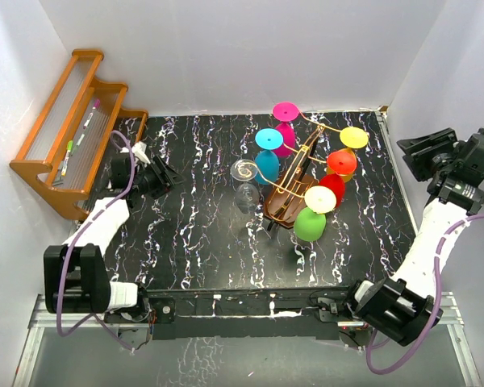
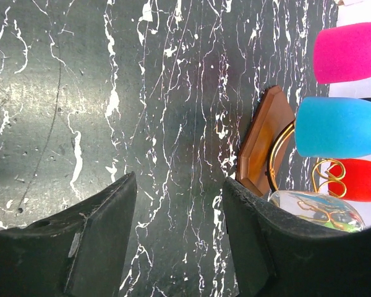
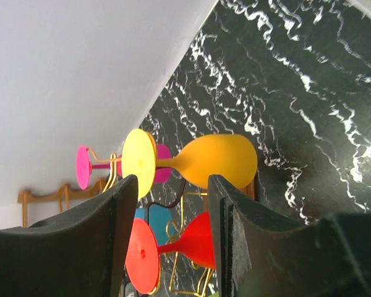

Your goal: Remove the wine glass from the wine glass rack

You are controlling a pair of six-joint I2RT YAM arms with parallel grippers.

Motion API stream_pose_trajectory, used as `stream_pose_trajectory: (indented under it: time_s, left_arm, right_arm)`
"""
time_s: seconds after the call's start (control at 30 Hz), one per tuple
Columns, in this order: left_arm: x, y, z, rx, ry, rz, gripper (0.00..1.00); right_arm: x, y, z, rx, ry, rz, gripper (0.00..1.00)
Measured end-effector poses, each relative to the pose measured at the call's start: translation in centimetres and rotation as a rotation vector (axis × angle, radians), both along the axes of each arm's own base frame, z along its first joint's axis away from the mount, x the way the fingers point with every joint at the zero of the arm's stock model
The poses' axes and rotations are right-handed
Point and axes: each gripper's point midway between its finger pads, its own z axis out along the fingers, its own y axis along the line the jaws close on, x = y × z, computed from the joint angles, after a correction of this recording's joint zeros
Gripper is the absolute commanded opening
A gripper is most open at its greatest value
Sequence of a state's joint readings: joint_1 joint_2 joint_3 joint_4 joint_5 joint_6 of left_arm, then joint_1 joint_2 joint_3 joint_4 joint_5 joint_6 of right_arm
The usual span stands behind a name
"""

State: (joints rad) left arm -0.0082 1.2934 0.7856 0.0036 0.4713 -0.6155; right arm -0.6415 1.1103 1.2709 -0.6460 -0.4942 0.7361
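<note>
While left pincer [image 2: 179, 185] and right pincer [image 3: 172, 182] hang released, the yellow wine glass [image 3: 216, 161] ahead of the right likely needs approaching.

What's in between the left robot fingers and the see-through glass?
Only bare black marbled table, as the top view shows. The open left gripper and the clear glass stand apart.

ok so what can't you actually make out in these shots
- top view: clear wine glass too see-through to tell whether it hangs on the wine glass rack
- left wrist: blue glass cut off by the right edge
- right wrist: red glass partly behind the right jaws
</note>
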Motion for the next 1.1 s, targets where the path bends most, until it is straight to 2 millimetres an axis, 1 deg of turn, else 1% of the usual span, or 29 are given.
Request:
stream_pose_trajectory:
  time_s: [0.1,0.27,0.4,0.5,0.63,0.8,1.1]
  left_arm:
    - [0.5,-0.3,-0.7,-0.022,0.037,-0.004,0.55]
    - [1.6,-1.0,-0.5,-0.071,0.045,-0.025,0.55]
    - [1.6,-1.4,-0.1,-0.098,0.04,-0.037,0.55]
    - [1.7,-1.6,0.1,-0.108,0.036,-0.041,0.55]
    - [1.7,-1.6,0.2,-0.113,0.03,-0.042,0.55]
    - [1.2,-1.6,0.7,-0.117,0.015,-0.039,0.55]
    - [0.8,-1.6,0.3,-0.122,0.025,-0.033,0.54]
  right_arm:
    - [0.0,1.1,-0.8,0.03,-0.017,0.059,0.5]
    - [0.6,3.2,-2.1,0.081,-0.039,0.168,0.49]
    - [1.5,5.4,-2.2,0.079,-0.053,0.266,0.48]
    - [2.1,6.7,-2.3,0.07,-0.06,0.327,0.46]
    - [2.9,6.9,-3.0,0.069,-0.051,0.344,0.45]
    - [3.7,6.6,-3.9,0.068,-0.035,0.349,0.45]
    - [5.1,6.5,-4.4,0.057,-0.048,0.368,0.44]
